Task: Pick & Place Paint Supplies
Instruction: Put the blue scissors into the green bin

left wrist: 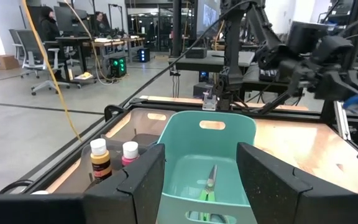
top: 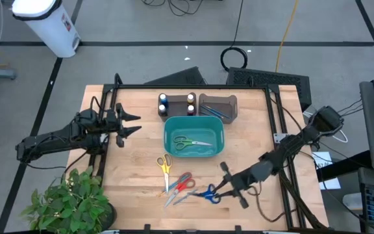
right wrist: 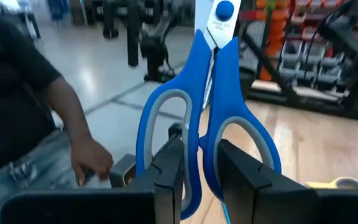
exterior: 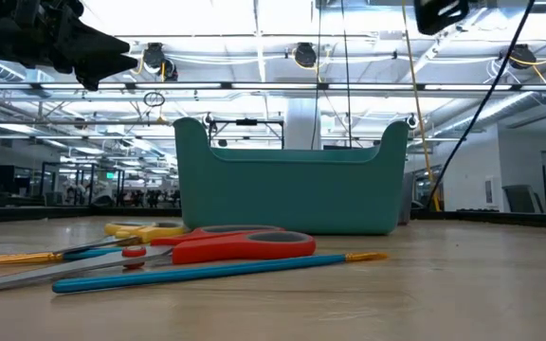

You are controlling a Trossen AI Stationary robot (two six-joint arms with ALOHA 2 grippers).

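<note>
The left gripper (top: 135,123) hangs above the table's left edge with its fingers spread and nothing between them; it points toward the teal bin (top: 171,151). A potted plant (top: 70,198) stands at the table's near left corner.

At the table's far side, the paint bottles (top: 176,104) stand in a tight cluster just left of a dark tray (top: 234,103) that holds thin brushes (top: 217,112). The left wrist view alone shows two bottles in detail: an amber one (left wrist: 99,159) and a pink one (left wrist: 130,153), both white-capped and upright beside the bin.

Inside the bin lie green-handled scissors (top: 188,143). In front of it lie yellow-handled scissors (top: 165,165), then red-handled scissors (top: 182,185).

The right gripper (top: 221,190) is raised over the table's near right part, its fingers pinching blue-handled scissors (top: 206,194). The right wrist view alone shows this grip closely: the fingers pinch the inner sides of both blue handle loops together, with the blades pointing up. That view also shows a person's hand (right wrist: 91,158) beyond the table.

The low view shows a blue brush (exterior: 207,271) lying on the table in front of the red scissors; the bin there hides the bottles and the tray. In the high view this brush is hard to make out among the scissors.
</note>
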